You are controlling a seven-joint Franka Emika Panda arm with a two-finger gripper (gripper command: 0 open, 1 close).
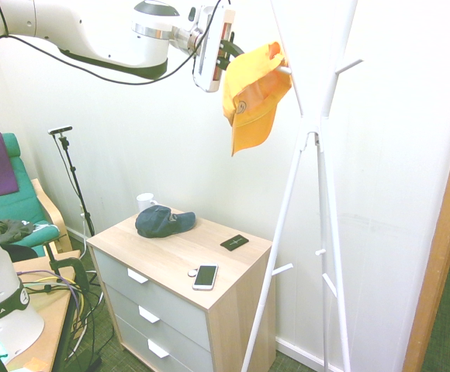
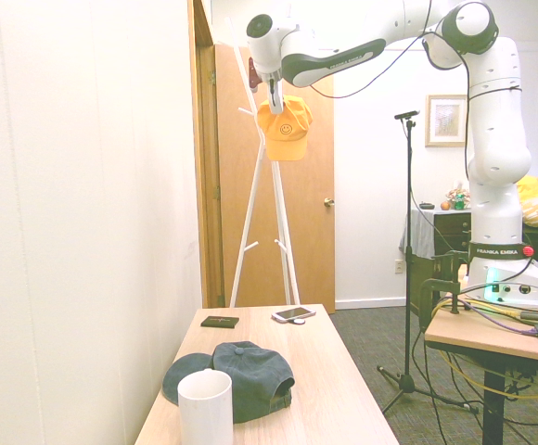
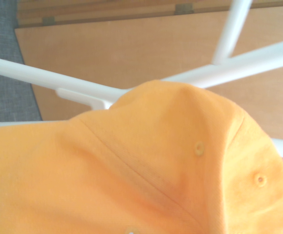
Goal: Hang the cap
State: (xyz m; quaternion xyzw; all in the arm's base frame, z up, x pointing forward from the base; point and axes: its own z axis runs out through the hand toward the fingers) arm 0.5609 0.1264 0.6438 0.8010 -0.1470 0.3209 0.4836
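yellow-orange cap (image 1: 252,97): hangs brim-down from gripper (image 1: 233,54), crown against coat stand (image 1: 318,132) peg
gripper: clamped on cap

On the wooden dresser (image 1: 171,256) we count a dark navy cap (image 1: 163,221), a white mug (image 1: 145,201) at its ten o'clock, a phone (image 1: 205,276) at its four o'clock and a black card (image 1: 234,242) at three. A green armchair (image 1: 19,203) stands well apart.

Cap (image 1: 253,93): soft matt yellow-orange cloth, stitched seams. Coat stand (image 1: 310,178): smooth white. Dresser top (image 1: 171,252): pale matt wood.
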